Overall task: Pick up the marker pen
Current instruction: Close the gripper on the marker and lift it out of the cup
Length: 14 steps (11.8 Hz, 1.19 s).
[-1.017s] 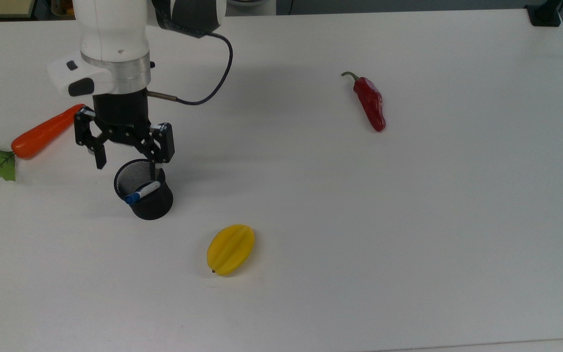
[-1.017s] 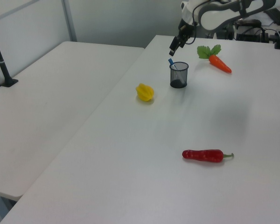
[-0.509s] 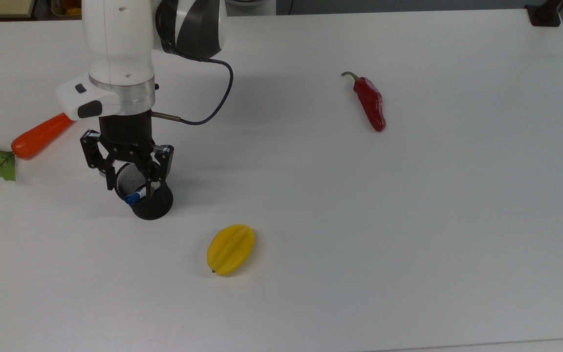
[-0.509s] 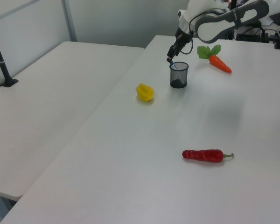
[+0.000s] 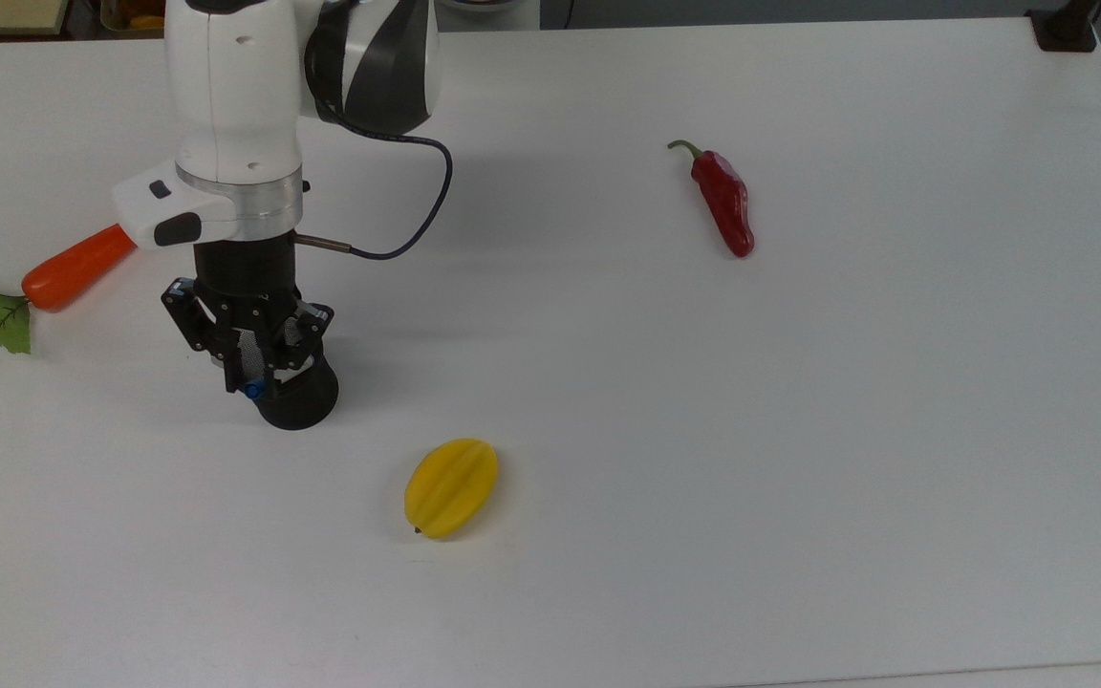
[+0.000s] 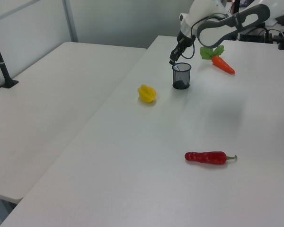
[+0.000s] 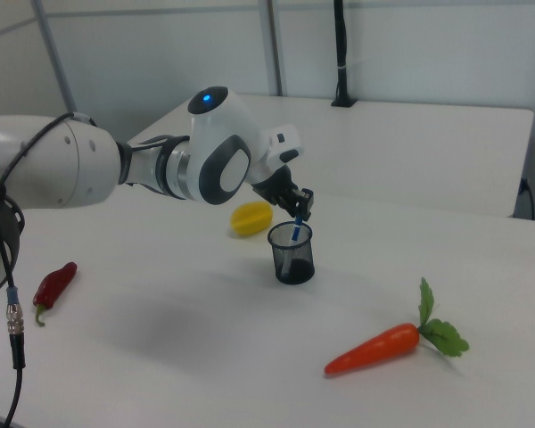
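Note:
The marker pen (image 5: 252,389) stands tilted in a black mesh cup (image 5: 300,401), with its blue cap sticking out over the rim toward the top view's left. My gripper (image 5: 252,375) points down over the cup's mouth, its fingers drawn in on either side of the marker's upper end. In the right view the gripper (image 7: 299,210) sits on top of the blue-tipped marker pen (image 7: 295,230), which rises from the cup (image 7: 292,254). The left view shows the gripper (image 6: 172,60) just above the rim of the cup (image 6: 181,76).
On the white table (image 5: 799,430) an orange carrot (image 5: 73,268) with green leaves lies at the top view's left. A yellow starfruit (image 5: 451,487) lies near the cup. Further off, toward the top view's right, is a red chilli (image 5: 724,201).
The gripper has come down over the cup, and its fingers have gone from wide open to drawn in around the marker's top. The cup and the other objects have not moved.

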Tool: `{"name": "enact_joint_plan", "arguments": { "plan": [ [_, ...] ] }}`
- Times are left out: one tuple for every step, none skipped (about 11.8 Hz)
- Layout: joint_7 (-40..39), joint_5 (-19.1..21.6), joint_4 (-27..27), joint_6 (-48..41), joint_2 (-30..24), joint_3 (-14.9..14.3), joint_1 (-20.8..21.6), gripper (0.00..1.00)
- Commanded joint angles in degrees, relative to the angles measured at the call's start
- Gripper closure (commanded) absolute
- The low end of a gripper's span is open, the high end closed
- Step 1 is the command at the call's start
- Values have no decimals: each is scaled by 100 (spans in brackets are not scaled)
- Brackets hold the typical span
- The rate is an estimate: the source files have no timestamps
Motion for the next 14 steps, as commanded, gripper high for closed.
{"name": "enact_joint_plan", "arguments": {
  "plan": [
    [120, -112, -1, 157, 7, -30, -17, 86],
    [120, -112, -10, 157, -2, -30, -17, 89],
    [120, -112, -10, 140, -19, -30, -17, 92],
    [120, -103, -18, 122, -37, -30, -26, 94],
    [129, -95, -19, 96, -89, -30, -61, 94],
    [129, -68, -19, 78, -177, -30, -79, 94],
    [129, -42, -62, 43, -334, -30, -105, 94],
    [129, -33, -54, -140, -484, -30, -105, 94],
    [129, -33, -36, -281, -607, -30, -114, 94],
    [129, -16, -45, -404, -809, -22, -114, 94],
    [138, 2, -36, -527, -1011, -21, -114, 94],
    [138, 37, -36, -694, -1230, -13, -114, 94],
    [138, 46, -36, -835, -1328, -13, -105, 94],
    [138, 72, -36, -1088, -1451, 31, -88, 94]
  ]
}}
